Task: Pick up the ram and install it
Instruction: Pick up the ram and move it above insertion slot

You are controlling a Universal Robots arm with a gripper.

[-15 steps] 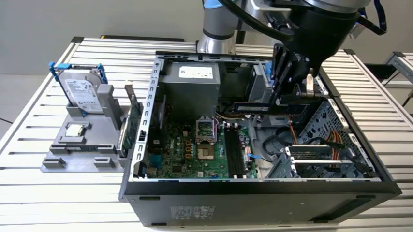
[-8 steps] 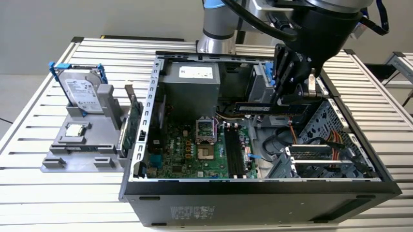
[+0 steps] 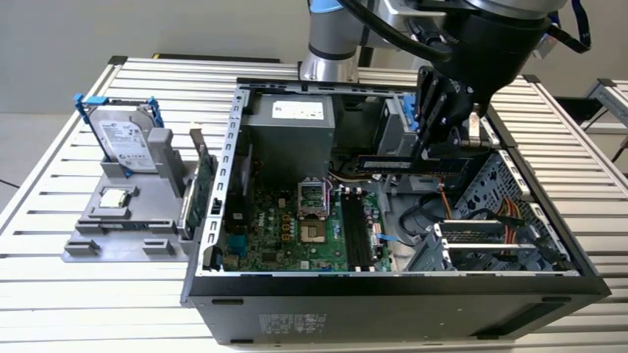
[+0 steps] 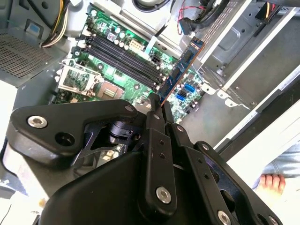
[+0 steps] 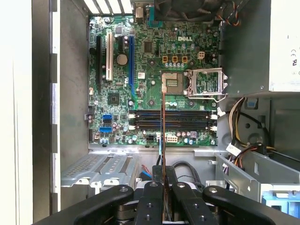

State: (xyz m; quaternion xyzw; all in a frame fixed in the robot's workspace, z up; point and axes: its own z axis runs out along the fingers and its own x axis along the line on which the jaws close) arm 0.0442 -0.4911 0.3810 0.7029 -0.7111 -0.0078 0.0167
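On a table (image 3: 88,294): open computer case (image 3: 393,303), lying on its side. Within the case, flat on its floor: motherboard (image 3: 284,235), with processor socket (image 3: 309,200) near mid-board and memory slots (image 3: 355,234) just beside it, toward the exterior view's right. At the case's far end: power supply (image 3: 290,132). Along the case's wall on the exterior view's right: drive cage (image 3: 490,239). Above the case's opening, past the slots toward the exterior view's right: ram (image 3: 387,162), clamped in the gripper (image 3: 439,156). Outside the case, on the exterior view's left: parts stand (image 3: 118,246), bearing an upright drive (image 3: 128,143) and, in front of it, a small chip (image 3: 115,197).
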